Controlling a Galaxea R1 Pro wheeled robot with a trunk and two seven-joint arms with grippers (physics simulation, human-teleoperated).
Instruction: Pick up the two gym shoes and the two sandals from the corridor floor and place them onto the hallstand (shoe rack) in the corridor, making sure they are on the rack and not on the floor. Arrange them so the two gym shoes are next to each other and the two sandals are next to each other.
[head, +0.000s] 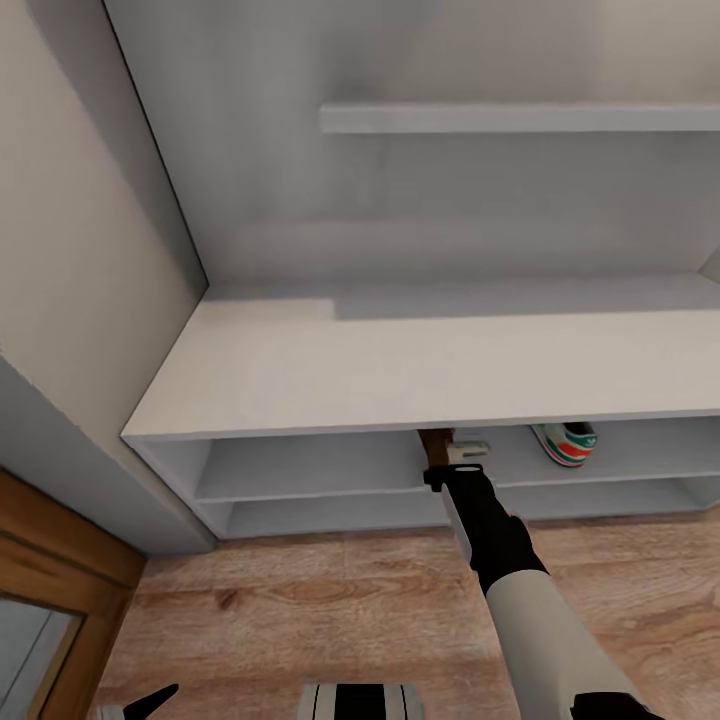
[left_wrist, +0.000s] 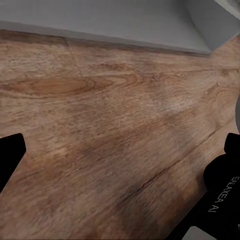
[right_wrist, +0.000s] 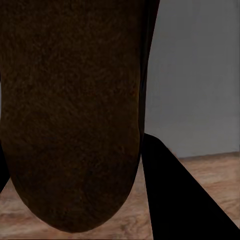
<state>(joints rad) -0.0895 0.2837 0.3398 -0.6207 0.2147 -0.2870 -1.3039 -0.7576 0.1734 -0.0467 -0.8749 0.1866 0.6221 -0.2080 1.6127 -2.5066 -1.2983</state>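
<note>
My right arm reaches under the bench top of the pale grey hallstand (head: 400, 370), into its upper shelf row. The right gripper (head: 442, 458) is shut on a dark brown sandal (right_wrist: 75, 115), of which a brown bit (head: 433, 443) shows at the bench edge. A black finger (right_wrist: 172, 192) lies along the sandal's side. Whether the sandal rests on the shelf I cannot tell. One gym shoe (head: 566, 443), cream with green stripes, sits on the same shelf to the right. My left gripper (left_wrist: 120, 155) hangs open over the corridor floor (left_wrist: 100, 110) with nothing between its fingers.
A small pale piece (head: 470, 450) beside the gripper is too hidden to identify. An upper shelf (head: 520, 117) juts from the back panel. A beige wall (head: 60, 250) and a wooden door frame (head: 60, 570) stand at the left. Wood floor (head: 300, 600) lies before the rack.
</note>
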